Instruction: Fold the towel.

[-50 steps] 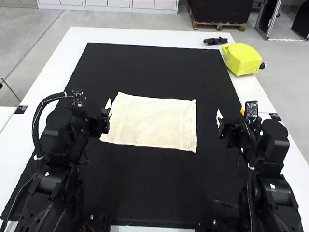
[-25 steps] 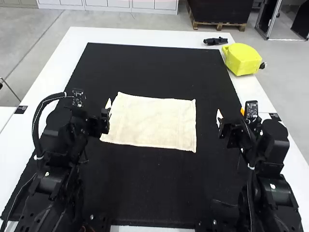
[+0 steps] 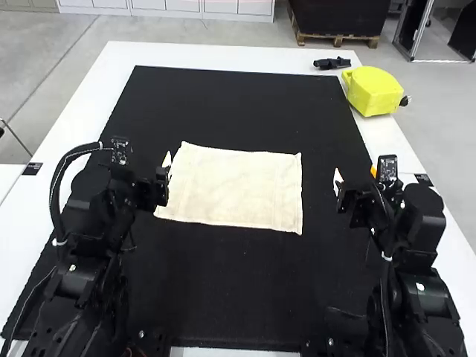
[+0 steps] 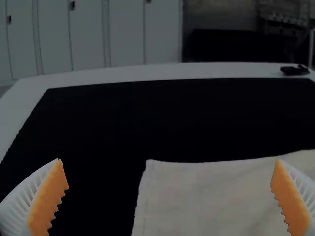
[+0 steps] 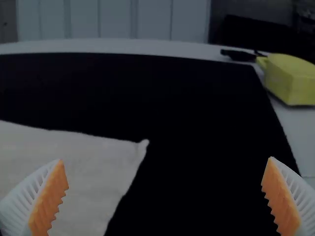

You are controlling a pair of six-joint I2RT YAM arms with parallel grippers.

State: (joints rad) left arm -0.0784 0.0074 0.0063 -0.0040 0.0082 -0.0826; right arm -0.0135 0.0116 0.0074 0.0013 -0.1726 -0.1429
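Left gripper (image 3: pixel 150 169): released, orange pads (image 4: pixel 48 199) wide apart, nothing between them. Sits at the towel's left edge in the high view; can't tell if it's touching.
Towel (image 3: pixel 236 187): mid-mat, flat on the black mat (image 3: pixel 230 286), a wide rectangle between the two grippers, free of both grips.
Right gripper (image 3: pixel 355 177): also released, empty, apart from the towel's right edge.
Far right: small black item (image 3: pixel 332 64) on white table (image 3: pixel 223 56), yellow case (image 3: pixel 372 91) just beside it.
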